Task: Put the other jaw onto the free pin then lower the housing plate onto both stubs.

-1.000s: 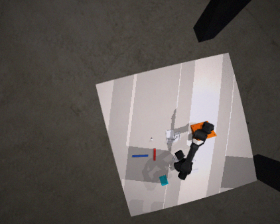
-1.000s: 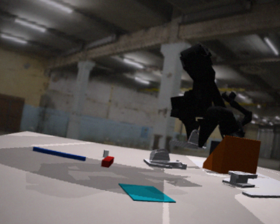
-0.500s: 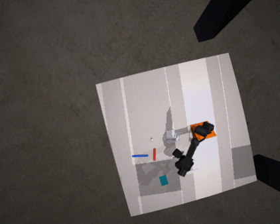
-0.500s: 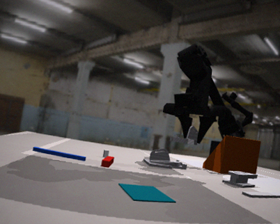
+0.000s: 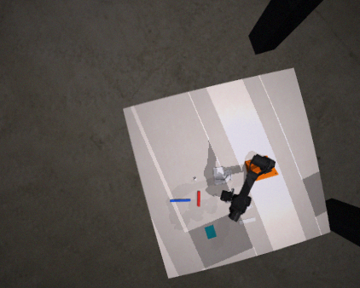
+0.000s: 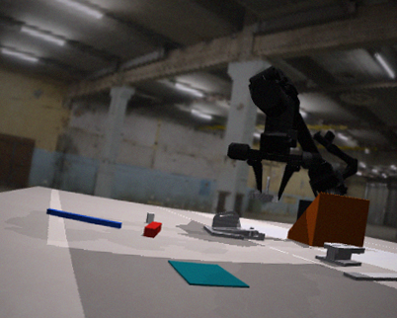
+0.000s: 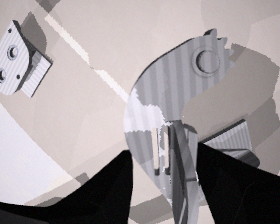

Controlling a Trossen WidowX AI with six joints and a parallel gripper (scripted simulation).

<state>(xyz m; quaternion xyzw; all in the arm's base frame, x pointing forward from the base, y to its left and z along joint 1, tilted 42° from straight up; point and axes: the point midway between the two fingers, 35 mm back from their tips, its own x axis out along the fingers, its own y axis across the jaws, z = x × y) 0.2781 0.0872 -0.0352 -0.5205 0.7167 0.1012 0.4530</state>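
My gripper [image 6: 269, 196] [image 7: 163, 153] is shut on the upright fin of a grey jaw [image 6: 257, 196] [image 7: 165, 80], held in the air above the table. The jaw's round hole and toothed end point away from the fingers in the wrist view. The low grey base assembly [image 5: 221, 175] [image 6: 234, 233] rests on the table, with an upright fin of the other jaw [image 6: 226, 220] on it. A grey flanged part [image 6: 338, 254], seemingly the housing plate, stands apart at the right. Its fit with the holed grey piece at the wrist view's left edge is unclear. The pins cannot be made out.
An orange wedge block [image 5: 269, 172] [image 6: 341, 219] stands beside the arm. A blue bar [image 5: 180, 200] [image 6: 84, 218], a red block [image 5: 199, 198] [image 6: 153, 230], a small grey piece [image 5: 194, 178] [image 6: 150, 218], a teal square [image 5: 210, 232] [image 6: 208, 274] and a pale flat strip [image 5: 247, 220] [image 6: 373, 277] lie around.
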